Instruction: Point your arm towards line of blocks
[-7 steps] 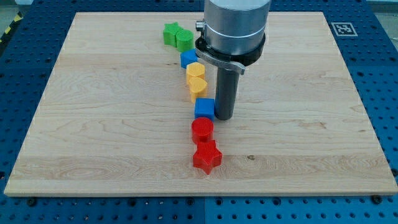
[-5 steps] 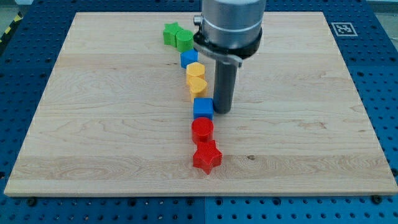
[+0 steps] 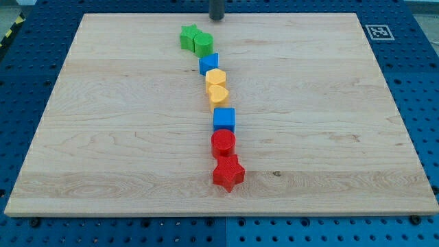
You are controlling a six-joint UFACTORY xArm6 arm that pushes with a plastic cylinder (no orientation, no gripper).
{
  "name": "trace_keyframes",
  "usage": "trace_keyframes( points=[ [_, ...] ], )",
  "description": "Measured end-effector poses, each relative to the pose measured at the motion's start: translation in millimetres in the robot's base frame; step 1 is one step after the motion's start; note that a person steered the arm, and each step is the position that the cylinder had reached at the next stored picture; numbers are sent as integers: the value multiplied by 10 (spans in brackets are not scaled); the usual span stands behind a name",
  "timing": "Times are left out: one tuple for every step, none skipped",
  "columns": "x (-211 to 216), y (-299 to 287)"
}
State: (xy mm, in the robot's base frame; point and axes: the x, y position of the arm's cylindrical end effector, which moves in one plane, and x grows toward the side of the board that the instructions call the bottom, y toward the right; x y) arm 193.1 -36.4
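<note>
A line of blocks runs down the middle of the wooden board (image 3: 103,137). From the view's top: a green star (image 3: 188,36) and a green block (image 3: 203,44), a small blue block (image 3: 208,64), a yellow block (image 3: 215,77), a yellow heart (image 3: 218,95), a blue cube (image 3: 224,119), a red cylinder (image 3: 223,143), and a red star (image 3: 228,173). My tip (image 3: 217,18) shows at the view's top edge, just above and right of the green blocks, apart from them.
A black-and-white marker tag (image 3: 379,31) sits at the board's top right corner. The board lies on a blue perforated table (image 3: 425,103).
The arm has pulled away from beside the blue cube toward the view's top; only the rod's end shows now. The blocks have not moved.
</note>
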Motion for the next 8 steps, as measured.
trace_keyframes(
  points=[
    [-5,-623],
    [154,-972],
    [454,-971],
    [470,-971],
    [534,-946],
    [534,-856],
    [534,-739],
    [534,-704]
  ],
)
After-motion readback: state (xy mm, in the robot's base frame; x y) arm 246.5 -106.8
